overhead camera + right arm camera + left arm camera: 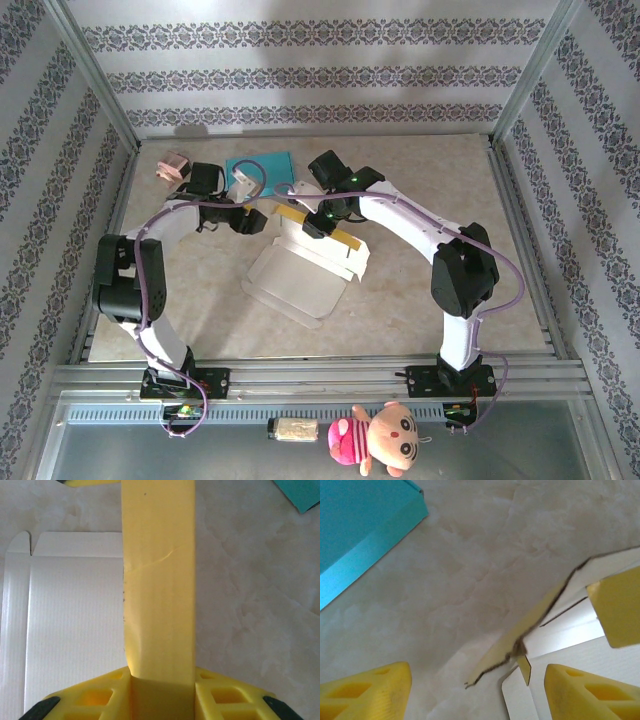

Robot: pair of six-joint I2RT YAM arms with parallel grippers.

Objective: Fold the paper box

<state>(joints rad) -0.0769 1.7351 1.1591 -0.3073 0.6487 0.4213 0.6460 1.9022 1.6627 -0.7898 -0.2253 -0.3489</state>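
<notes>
The paper box (300, 272) lies unfolded in the middle of the table, white inside and yellow outside. My right gripper (318, 222) stands over its far edge, shut on a yellow side flap (159, 580) that it holds upright above the white panel (70, 625); in the right wrist view the gripper (162, 680) has the flap pinched between its fingers. My left gripper (255, 218) is just left of that flap. In the left wrist view it (477, 695) is open, its yellow fingers (365, 692) wide apart, and the box's raised edge (520, 635) lies beyond them, untouched.
A teal flat box (262, 165) lies at the back of the table, seen close by in the left wrist view (360, 525). A pink object (172, 167) sits at the back left. A plush doll (380, 442) lies off the table's near edge.
</notes>
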